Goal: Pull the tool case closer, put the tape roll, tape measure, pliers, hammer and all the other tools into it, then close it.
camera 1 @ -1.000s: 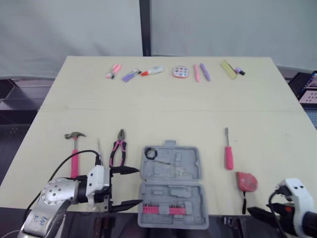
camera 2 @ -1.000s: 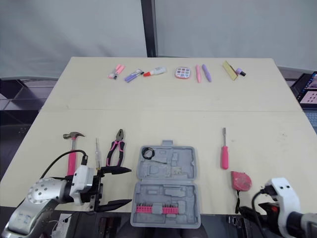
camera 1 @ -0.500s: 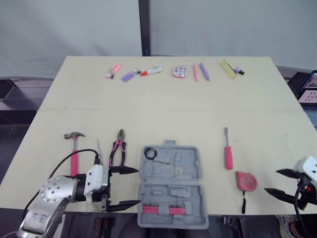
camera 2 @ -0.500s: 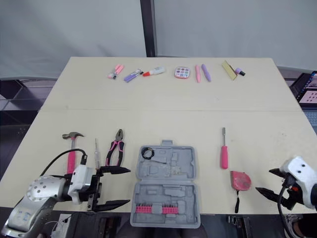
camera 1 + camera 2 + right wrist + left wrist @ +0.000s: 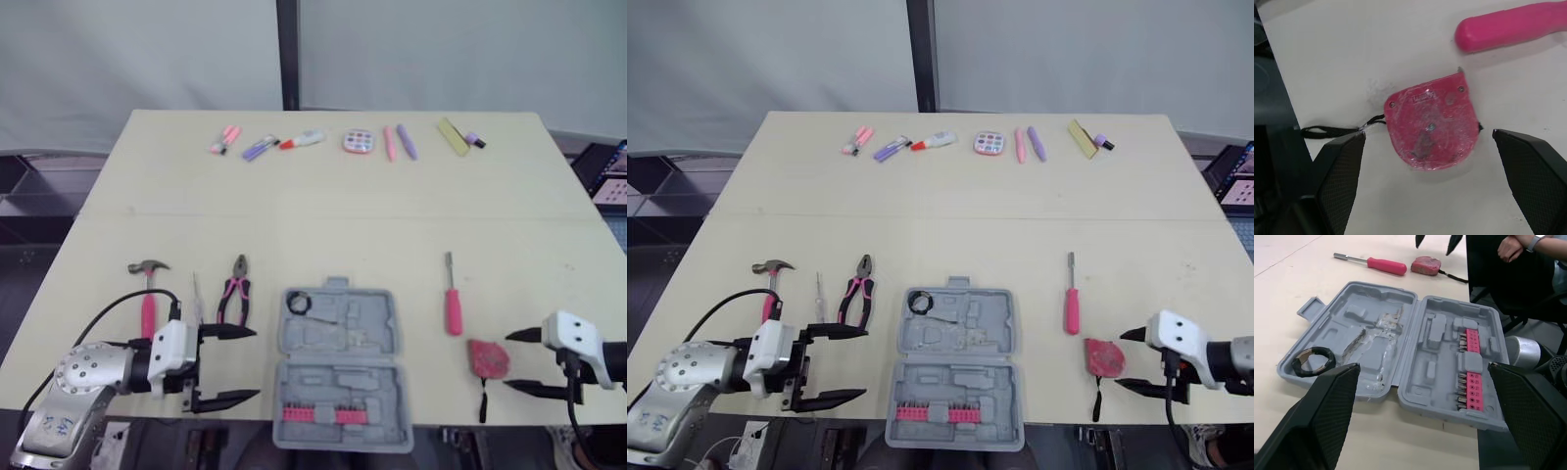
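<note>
- Grey plastic tool case (image 5: 338,338) lies open at the near edge of the surface (image 5: 343,225), with the tape roll (image 5: 298,304) already inside (far half).
- The red tape measure (image 5: 488,357) lies to its right. Your right pincer (image 5: 509,360) is spread wide just beside it, gripping nothing.
- Your left pincer (image 5: 255,362) gapes just left of the case.
- You look to be at the tape-measure grasp: advance, straddle it, then clamp.

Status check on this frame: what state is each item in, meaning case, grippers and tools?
tool case: open, lying flat.
tape roll: inside the case.
tape measure: on the table, outside the case, ungripped.
pliers: on the table, outside the case.
left gripper: open, empty.
right gripper: open, empty, facing the tape measure.
</note>
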`<state>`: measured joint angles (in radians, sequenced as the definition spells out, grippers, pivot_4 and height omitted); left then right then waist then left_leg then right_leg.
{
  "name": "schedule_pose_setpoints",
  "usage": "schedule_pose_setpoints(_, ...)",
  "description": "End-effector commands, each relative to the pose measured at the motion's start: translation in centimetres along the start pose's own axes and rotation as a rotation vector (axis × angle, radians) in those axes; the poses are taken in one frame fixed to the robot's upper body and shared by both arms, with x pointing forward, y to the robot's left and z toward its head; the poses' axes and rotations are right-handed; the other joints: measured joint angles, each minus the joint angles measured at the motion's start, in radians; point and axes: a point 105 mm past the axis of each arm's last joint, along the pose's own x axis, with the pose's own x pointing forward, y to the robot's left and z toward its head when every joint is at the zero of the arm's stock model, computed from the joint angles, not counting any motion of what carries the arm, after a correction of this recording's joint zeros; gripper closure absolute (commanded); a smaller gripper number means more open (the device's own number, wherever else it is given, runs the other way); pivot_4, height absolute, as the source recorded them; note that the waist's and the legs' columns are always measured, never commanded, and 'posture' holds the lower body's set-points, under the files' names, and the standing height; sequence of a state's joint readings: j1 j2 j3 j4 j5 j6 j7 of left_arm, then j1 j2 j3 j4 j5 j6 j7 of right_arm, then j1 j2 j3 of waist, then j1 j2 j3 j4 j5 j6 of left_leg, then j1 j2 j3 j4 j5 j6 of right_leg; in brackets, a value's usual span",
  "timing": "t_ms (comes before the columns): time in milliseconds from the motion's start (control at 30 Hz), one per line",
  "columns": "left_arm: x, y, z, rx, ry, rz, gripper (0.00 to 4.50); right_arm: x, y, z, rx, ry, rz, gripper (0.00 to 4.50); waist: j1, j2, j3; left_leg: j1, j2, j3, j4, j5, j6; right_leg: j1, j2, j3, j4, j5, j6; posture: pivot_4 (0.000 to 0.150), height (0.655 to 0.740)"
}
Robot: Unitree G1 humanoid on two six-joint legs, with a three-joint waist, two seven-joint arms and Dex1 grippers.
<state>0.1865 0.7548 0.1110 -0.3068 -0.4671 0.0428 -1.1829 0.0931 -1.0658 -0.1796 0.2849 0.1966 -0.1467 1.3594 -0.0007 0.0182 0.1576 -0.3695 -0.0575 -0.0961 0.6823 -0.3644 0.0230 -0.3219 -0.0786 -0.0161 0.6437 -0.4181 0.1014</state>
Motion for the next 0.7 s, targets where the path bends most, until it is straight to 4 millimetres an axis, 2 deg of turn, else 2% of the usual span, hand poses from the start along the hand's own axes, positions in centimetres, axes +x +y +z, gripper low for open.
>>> schedule_pose_setpoints(33,-0.4,-0.2,0.6,0.027,-0.007,-0.002,0.0,0.2,-0.1,0.0,-0.058,-0.007,0.009,0.09,-0.001,0.0,0.0,0.0,0.0,0.0,0.0,0.0,0.0,0.0,0.0,0.0,0.0,0.0,0.0,0.15,0.7134)
schedule_pose_setpoints(700,-0.4,-0.7,0.6,0.027,0.006,-0.016,0.0,2.3,-1.3,-0.4,-0.115,0.011,-0.012,0.09,-0.001,0.0,0.0,0.0,0.0,0.0,0.0,0.0,0.0,0.0,0.0,-0.001,0.0,0.0,0.0,0.15,0.7134)
